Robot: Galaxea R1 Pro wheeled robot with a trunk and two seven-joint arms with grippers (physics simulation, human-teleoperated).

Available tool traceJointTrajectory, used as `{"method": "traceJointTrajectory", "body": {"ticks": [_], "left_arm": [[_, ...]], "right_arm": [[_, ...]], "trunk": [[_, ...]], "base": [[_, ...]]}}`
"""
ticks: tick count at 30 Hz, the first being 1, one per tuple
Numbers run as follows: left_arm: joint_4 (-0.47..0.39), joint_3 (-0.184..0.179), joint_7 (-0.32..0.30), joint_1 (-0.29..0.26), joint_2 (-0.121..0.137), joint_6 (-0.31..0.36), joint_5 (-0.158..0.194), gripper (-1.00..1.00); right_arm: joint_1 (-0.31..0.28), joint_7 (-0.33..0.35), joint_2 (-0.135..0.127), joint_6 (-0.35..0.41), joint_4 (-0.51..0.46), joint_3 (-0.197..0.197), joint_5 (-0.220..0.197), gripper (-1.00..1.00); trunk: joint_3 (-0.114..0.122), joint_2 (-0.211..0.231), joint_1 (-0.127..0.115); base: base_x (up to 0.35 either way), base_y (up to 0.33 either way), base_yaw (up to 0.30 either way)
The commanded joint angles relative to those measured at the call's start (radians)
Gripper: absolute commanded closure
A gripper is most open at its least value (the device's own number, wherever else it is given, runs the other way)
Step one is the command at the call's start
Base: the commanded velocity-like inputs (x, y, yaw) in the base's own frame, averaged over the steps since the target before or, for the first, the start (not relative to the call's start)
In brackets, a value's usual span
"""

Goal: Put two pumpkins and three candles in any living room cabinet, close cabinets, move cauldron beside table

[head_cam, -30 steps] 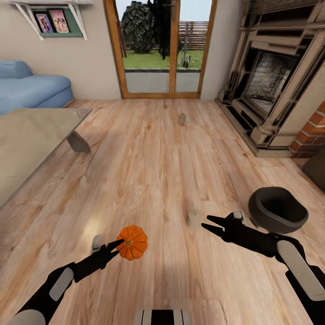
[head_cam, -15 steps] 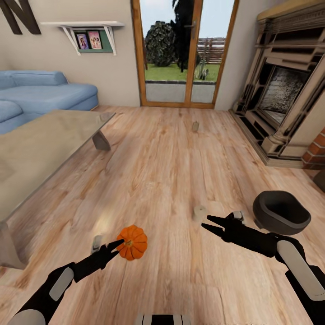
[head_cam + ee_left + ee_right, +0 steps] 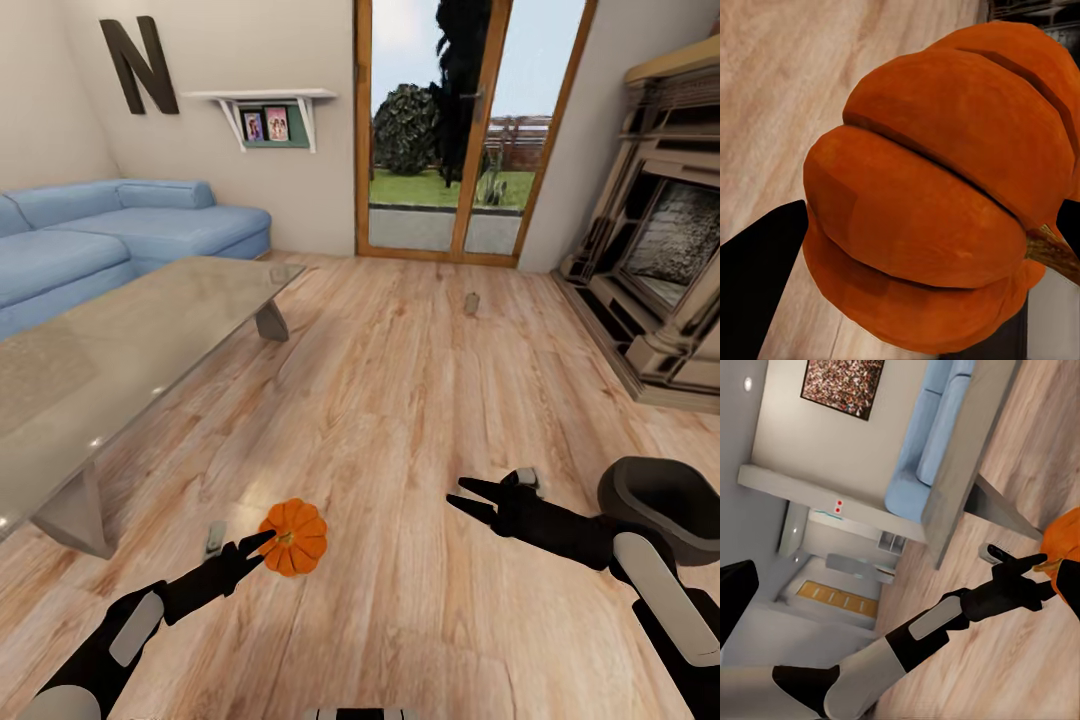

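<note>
Between the left gripper's point(image 3: 262, 546) black fingers sits a pumpkin point(image 3: 293, 537), clamped and carried low over the wood floor, while the right gripper point(image 3: 468, 498) hangs with fingers apart and empty near the black cauldron point(image 3: 665, 502). One candle point(image 3: 471, 303) stands far off by the glass door, the grey table point(image 3: 150, 340) off left. Best keep that squeeze steady and the wrist level while hunting for a cabinet.

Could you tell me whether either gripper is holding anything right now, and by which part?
The left gripper holds the pumpkin, its fingers clamped on the ribbed sides. The right gripper is open and empty.
</note>
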Motion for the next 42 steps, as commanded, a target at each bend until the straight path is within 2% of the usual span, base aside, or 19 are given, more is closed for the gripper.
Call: {"method": "traceJointTrajectory", "body": {"ticks": [1, 19, 28, 42], "left_arm": [[0.0, 0.002, 0.0, -0.001, 0.0, 0.009, 0.008, 1.0], [0.0, 0.002, 0.0, -0.001, 0.0, 0.009, 0.008, 1.0], [0.0, 0.002, 0.0, -0.001, 0.0, 0.009, 0.008, 1.0], [0.0, 0.002, -0.001, -0.001, 0.0, 0.009, 0.008, 1.0]], "right_arm": [[-0.001, 0.006, -0.001, 0.002, 0.0, 0.001, 0.004, -1.0], [-0.001, 0.008, -0.001, 0.002, 0.0, 0.001, 0.002, -1.0], [-0.001, 0.01, 0.001, 0.002, 0.0, -0.001, -0.002, -1.0], [-0.001, 0.009, 0.001, 0.003, 0.002, -0.001, -0.005, -1.0]], "trunk": [[0.003, 0.0, -0.001], [0.073, 0.004, -0.009], [0.105, 0.006, -0.013], [0.142, 0.01, -0.019]], "base": [[-0.022, 0.0, 0.272], [-0.257, 0.0, 0.255], [-0.316, 0.0, 0.021], [-0.325, 0.0, -0.054]]}}
